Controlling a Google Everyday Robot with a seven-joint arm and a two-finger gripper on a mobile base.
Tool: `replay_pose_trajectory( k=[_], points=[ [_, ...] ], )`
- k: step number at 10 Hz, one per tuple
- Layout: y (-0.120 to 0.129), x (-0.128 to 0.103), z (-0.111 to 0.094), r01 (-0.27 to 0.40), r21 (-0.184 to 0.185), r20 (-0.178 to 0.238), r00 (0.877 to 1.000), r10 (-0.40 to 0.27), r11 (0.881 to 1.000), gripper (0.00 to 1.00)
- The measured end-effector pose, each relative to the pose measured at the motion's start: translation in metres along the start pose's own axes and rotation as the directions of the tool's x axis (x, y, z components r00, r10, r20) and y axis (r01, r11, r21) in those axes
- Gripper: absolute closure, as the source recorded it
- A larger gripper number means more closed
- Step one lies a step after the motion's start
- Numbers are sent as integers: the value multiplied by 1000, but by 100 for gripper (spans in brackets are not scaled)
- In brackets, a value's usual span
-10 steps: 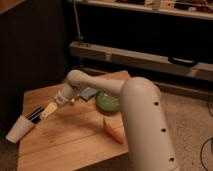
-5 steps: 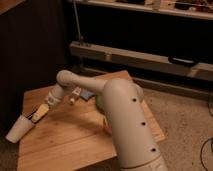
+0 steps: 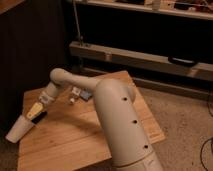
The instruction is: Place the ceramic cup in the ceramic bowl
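Observation:
The ceramic cup (image 3: 19, 129), plain white and tapered, lies tilted at the left edge of the wooden table (image 3: 75, 140), with its mouth toward the upper right. My gripper (image 3: 36, 113), with yellow tips, reaches down and left and sits right at the cup's upper end. I cannot tell whether it touches the cup. The ceramic bowl is hidden behind my large white arm link (image 3: 120, 125).
A small white and blue item (image 3: 77, 93) lies on the table just right of my forearm. A dark wall panel stands to the left. A metal rail and shelf (image 3: 150, 57) run behind the table. Speckled floor (image 3: 185, 120) lies to the right.
My arm has swung further left and the gripper has come closer to the cup. The big arm link now covers the green bowl and the orange item. The cup has not moved.

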Motion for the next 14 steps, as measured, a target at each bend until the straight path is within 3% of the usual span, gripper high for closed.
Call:
replay_pose_trajectory(
  k=[2,6,12,14],
  points=[
    [8,-7,3,8,-39,-10,1000,-8,999,20],
    [29,-7,31,6,-176,-60,998,-17,984,20],
    [45,-5,44,35,-246,-102,993,-62,969,20],
    [46,-2,50,40,-257,-114,991,-72,966,27]
  ],
)
